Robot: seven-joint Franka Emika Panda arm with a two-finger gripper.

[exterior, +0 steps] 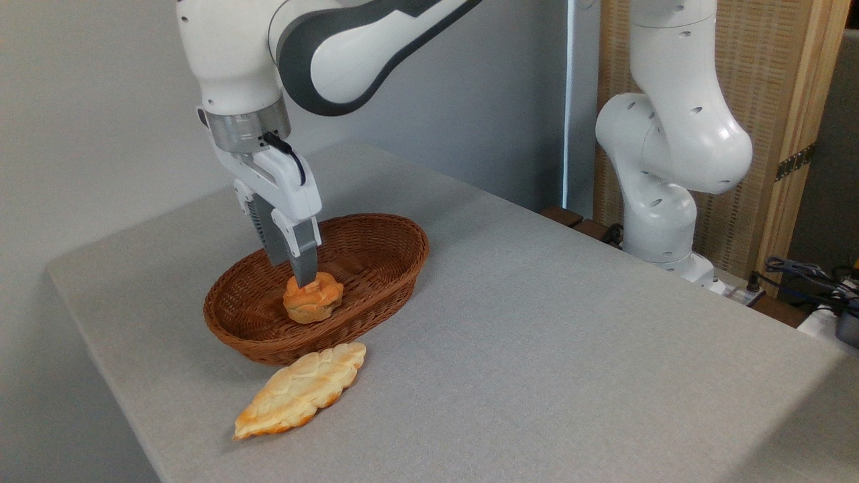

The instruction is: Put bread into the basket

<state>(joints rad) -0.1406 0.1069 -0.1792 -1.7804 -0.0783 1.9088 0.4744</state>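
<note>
- I am reaching down from the upper left, with my hand (pixel 303 278) pointing into the basket (pixel 376 231).
- My near finger is touching the knobbly top of the bread (pixel 313 299), and the far one is to the left, partly hidden behind the near one.
- I cannot tell whether my hand is pinching the bread or standing slack around it, since the gap between the fingers is not showing from this side.
- The bread is sitting inside the basket, toward the front part of its floor, upright, with its paler base down and its orange-brown top up.
- The basket is lying on the grey cloth-covered counter (pixel 537 322), toward the left side, with its long axis running from front left to back right.
- A long flat braided loaf (pixel 300 390) is lying on the counter just in front of the basket, its upper tip just beside the basket's front wall; I cannot tell if they are touching.
- A second white arm (pixel 671 147) is standing behind the counter's right edge, in front of a wooden screen (pixel 758 87).
- Some cables (pixel 809 275) are lying at the far right.
- I am finding no brand, label or readable writing on anything in view.
</note>
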